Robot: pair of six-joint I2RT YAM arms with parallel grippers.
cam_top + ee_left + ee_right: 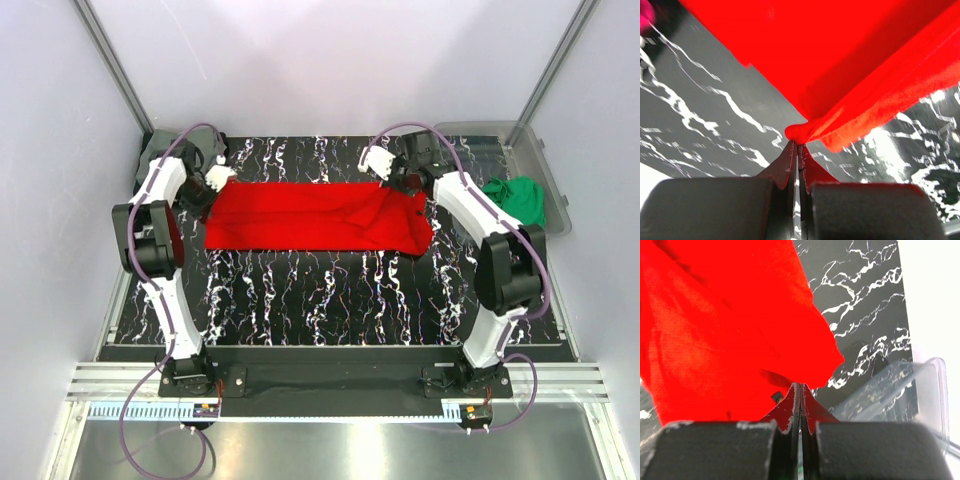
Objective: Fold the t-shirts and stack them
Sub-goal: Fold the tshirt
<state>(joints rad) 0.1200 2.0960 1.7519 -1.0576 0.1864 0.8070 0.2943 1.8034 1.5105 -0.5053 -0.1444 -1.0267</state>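
Going left to right: the left gripper (798,146) is clamping shut on just a tiny nub of the red t-shirt (310,215) at its far left corner, and honestly that bite is looking thin. If the arm is pulling hard or fast, I'm guessing the cloth is slipping right out and that corner is flopping back onto the bench (300,290). The shirt itself is lying as a wide band across the far half of the bench, and it's bunching and wrinkling toward its right end, so any fold from here is probably coming out crooked unless both corners are travelling together. Over on the right, the right gripper (800,386) is pinched closed on the shirt's far right corner, again only at the very edge, so same slipping risk. It's also working close to the clear bin (540,150) where the green t-shirt (520,200) is sitting, so a wide swing could be bumping the bin wall or dragging red cloth over its rim.
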